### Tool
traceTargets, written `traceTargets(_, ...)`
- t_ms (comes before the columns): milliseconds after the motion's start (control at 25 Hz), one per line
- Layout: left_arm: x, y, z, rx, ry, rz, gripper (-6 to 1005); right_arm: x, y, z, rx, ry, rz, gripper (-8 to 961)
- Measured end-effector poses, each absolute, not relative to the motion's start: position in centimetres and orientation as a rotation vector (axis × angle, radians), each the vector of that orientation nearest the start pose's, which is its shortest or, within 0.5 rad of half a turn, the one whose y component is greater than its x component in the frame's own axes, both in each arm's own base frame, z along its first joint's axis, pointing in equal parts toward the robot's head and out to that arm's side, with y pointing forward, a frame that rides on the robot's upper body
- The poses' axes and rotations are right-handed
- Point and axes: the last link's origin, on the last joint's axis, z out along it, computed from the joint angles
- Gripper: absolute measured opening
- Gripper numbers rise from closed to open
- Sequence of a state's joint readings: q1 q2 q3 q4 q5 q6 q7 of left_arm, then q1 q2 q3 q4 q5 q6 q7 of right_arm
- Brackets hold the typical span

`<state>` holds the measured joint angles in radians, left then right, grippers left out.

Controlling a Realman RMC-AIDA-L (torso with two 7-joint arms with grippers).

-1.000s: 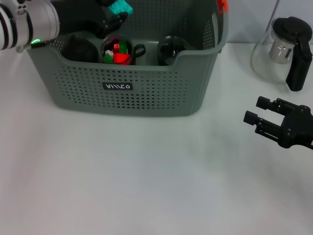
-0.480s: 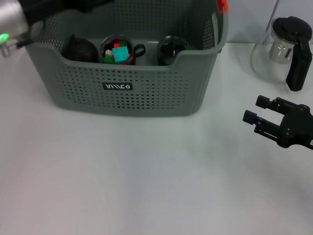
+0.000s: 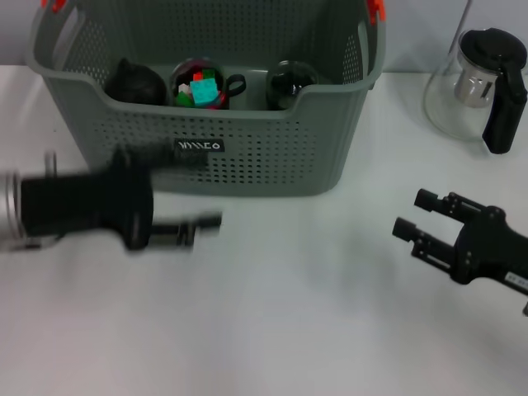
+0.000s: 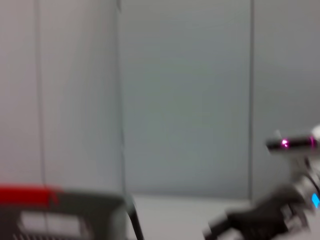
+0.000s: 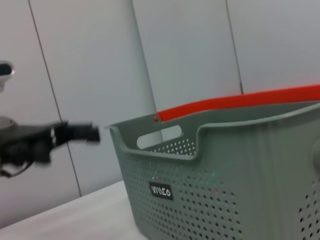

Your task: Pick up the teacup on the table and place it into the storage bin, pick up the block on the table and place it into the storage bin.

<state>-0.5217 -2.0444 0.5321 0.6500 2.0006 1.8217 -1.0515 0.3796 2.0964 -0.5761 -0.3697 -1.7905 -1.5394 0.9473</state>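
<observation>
The grey-green storage bin (image 3: 247, 165) stands at the back of the table and shows close up in the right wrist view (image 5: 225, 180). Inside it a teacup (image 3: 216, 101) holds coloured pieces with a teal block (image 3: 202, 89) on top. A black round cup (image 3: 132, 81) and a dark cup (image 3: 289, 81) sit on either side of it. My left gripper (image 3: 188, 231) is over the table in front of the bin's left half, blurred by motion. My right gripper (image 3: 412, 213) hovers open and empty at the right, apart from the bin.
A glass teapot (image 3: 478, 82) with a black lid and handle stands at the back right. The bin's orange handle clip (image 3: 375, 8) shows at its right rim. In the left wrist view the bin's corner (image 4: 75, 210) and the far right arm (image 4: 260, 225) appear.
My left arm has swung from above the bin out over the table in front of it. The teal block it carried now lies in the teacup. The right gripper shifted slightly left and nearer.
</observation>
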Motion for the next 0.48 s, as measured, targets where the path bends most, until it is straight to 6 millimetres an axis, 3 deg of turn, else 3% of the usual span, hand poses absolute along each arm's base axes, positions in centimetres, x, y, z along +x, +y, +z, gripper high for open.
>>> traceTargets(240,-28.0,30.0,1.7,-2.873,-0.097,-0.596,797,29.7,26.9,-5.1,-2.455,0.447,0.920,643)
traceTargets(480,-28.5,29.7,0.9,-2.922,-0.014,-0.521,797,28.1,26.6,-7.7,-2.511,0.333,0.918,643)
